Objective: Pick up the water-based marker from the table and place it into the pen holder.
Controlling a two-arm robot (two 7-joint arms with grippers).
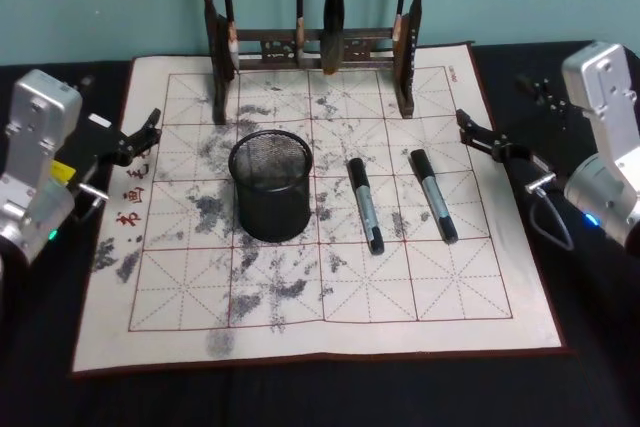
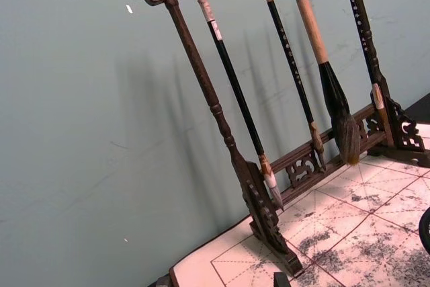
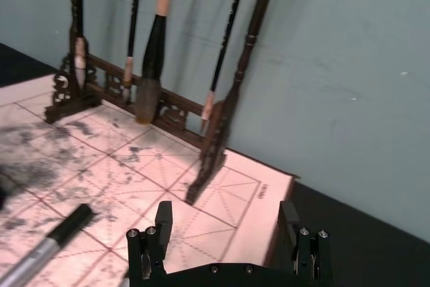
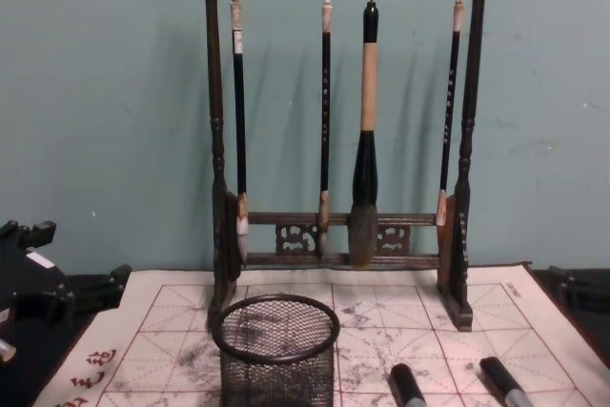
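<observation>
Two water-based markers lie flat on the mat (image 1: 300, 332), parallel and apart: the inner marker (image 1: 365, 205) at 3 o'clock of the pen holder (image 1: 270, 187), the outer marker (image 1: 434, 195) beyond it. The pen holder stands upright, touching neither. The brush rack (image 1: 310, 47) lines the 12 o'clock edge. The mat's strip along the 6 o'clock edge is free, with black table (image 1: 300, 397) around it. The left gripper (image 1: 140, 134) hovers at the 10 o'clock edge, the right gripper (image 1: 478, 134) at the 2 o'clock edge. Both have fingers spread and hold nothing. Red characters (image 1: 128, 209) at the 9 o'clock margin are too small to read.
</observation>
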